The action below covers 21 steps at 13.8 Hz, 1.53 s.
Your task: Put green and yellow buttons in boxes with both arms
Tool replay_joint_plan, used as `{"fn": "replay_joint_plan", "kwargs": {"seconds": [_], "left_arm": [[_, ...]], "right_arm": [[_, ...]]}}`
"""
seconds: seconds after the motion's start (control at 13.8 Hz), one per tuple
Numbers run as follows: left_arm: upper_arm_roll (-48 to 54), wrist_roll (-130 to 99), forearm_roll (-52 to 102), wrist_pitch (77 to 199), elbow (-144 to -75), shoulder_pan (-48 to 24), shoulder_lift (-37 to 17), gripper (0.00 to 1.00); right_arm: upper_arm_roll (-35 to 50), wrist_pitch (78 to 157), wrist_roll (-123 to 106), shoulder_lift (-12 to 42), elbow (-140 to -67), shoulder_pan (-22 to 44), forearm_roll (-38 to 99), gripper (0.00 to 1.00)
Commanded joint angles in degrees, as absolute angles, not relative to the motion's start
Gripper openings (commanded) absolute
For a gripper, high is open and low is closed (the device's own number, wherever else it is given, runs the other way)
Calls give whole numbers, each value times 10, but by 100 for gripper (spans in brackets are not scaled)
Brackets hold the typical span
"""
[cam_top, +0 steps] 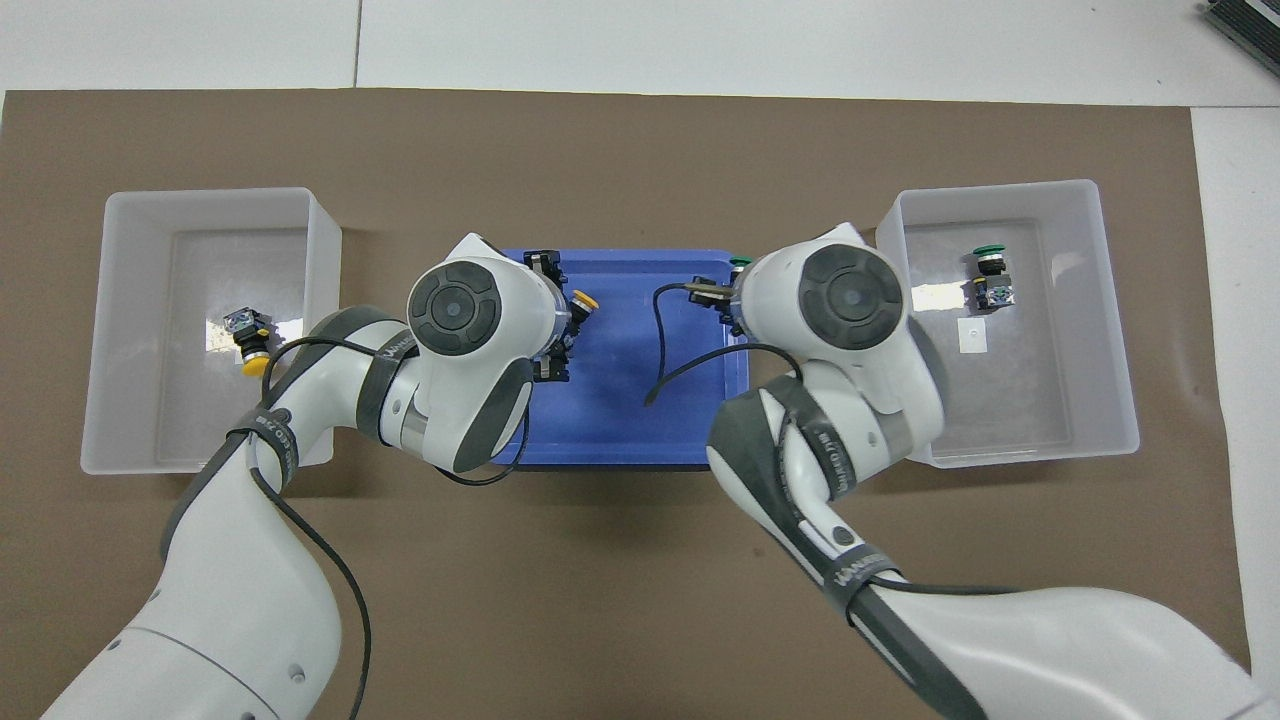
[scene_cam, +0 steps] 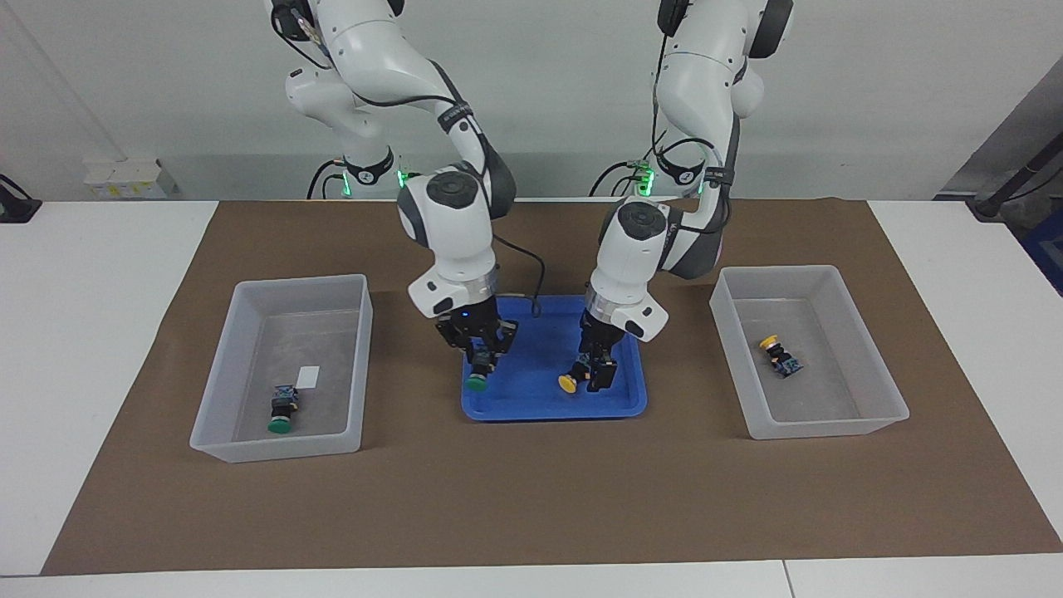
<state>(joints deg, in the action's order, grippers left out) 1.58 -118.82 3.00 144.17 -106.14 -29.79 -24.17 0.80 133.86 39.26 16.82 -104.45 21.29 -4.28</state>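
Over the blue tray (scene_cam: 614,405), the right gripper (scene_cam: 484,365) was closed on a green button (scene_cam: 477,381) and the left gripper (scene_cam: 595,371) was open over a yellow button (scene_cam: 568,383). Each was a small black-bodied switch with a round cap, judged light, rigid and best held across the body. One green button (scene_cam: 281,417) and one yellow button (scene_cam: 781,355) already lay in separate boxes (scene_cam: 217,390).
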Motion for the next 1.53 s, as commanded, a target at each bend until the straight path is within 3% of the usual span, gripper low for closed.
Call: {"fn": "replay_joint_plan", "kwargs": {"seconds": [0.0,0.36,0.73,0.87,1.24,1.31,1.38,1.45], "left_arm": [[8,-1223,19,1435,-1068,-317,-241,100],[6,-1260,18,1456,-1082,-317,-240,100],[-6,-1292,18,1483,-1096,-316,-239,100],[-11,-1295,18,1486,-1099,-317,-238,100],[-11,-1301,18,1487,-1100,-318,-238,74],[-10,-1301,13,1487,-1100,-318,-238,63],[-10,-1300,5,1487,-1100,-318,-238,48],[-10,-1300,4,1487,-1100,-318,-238,38]], "right_arm": [[14,1298,330,127,-1059,164,-50,0],[16,1291,84,121,-1067,54,-44,0],[16,1310,-51,143,-1086,9,-30,0],[16,1362,-88,165,-1086,-7,-29,0],[16,1410,-87,207,-1092,-21,-29,0],[15,1417,-85,210,-1093,-21,-29,4],[15,1419,-86,211,-1094,-23,-29,16],[15,1417,-86,211,-1095,-25,-29,47]]}}
